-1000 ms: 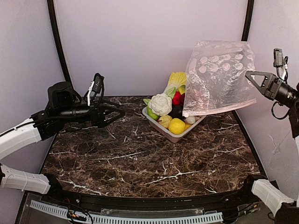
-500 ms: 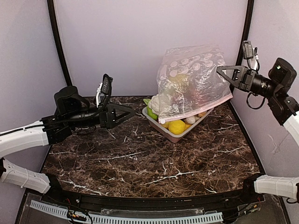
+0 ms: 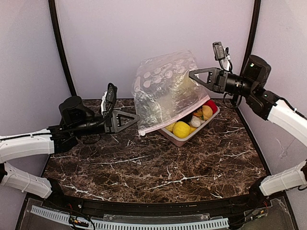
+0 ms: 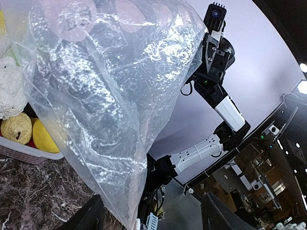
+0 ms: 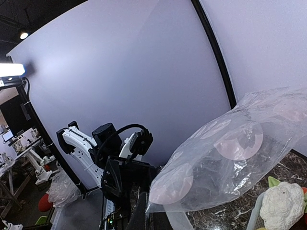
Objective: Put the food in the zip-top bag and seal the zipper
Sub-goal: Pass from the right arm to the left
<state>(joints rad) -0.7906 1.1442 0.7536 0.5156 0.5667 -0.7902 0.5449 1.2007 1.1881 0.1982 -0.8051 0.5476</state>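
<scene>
The bag point(image 3: 163, 91) is thin clear film printed with pale round dots, crinkled and glossy. I judge it nearly weightless, floppy and slippery, so it will sway and fold with any move and keep no shape of its own. It hangs tilted in the air over the back of the bench point(image 3: 144, 167), apparently empty, and in the top view it hides the left part of the tray point(image 3: 181, 141). The zipper strip point(image 3: 168, 122) runs along its lower edge as a pinkish line. I reckon it is the only stiffer part, so the ends of that strip are where I would take hold to pull the mouth apart.

My right pincer point(image 3: 192, 74) is clamped on the bag's upper right corner and bears the whole of it. My left pincer point(image 3: 134, 117) has its fingers apart just beside the lower left corner. In its own wrist view that corner dangles between the two fingers, not gripped as far as I can tell.

The food sits in the tray. The cauliflower point(image 5: 282, 207) is white, knobbly and matt, so it should give good purchase. The lemon point(image 3: 182, 129) is smooth and round, so I expect it to roll or squirt out of a loose pinch. I cannot pick out the dark purple piece with certainty. The tray is pale rectangular plastic, and the bench is hard, smooth, dark marble pattern with white veins
</scene>
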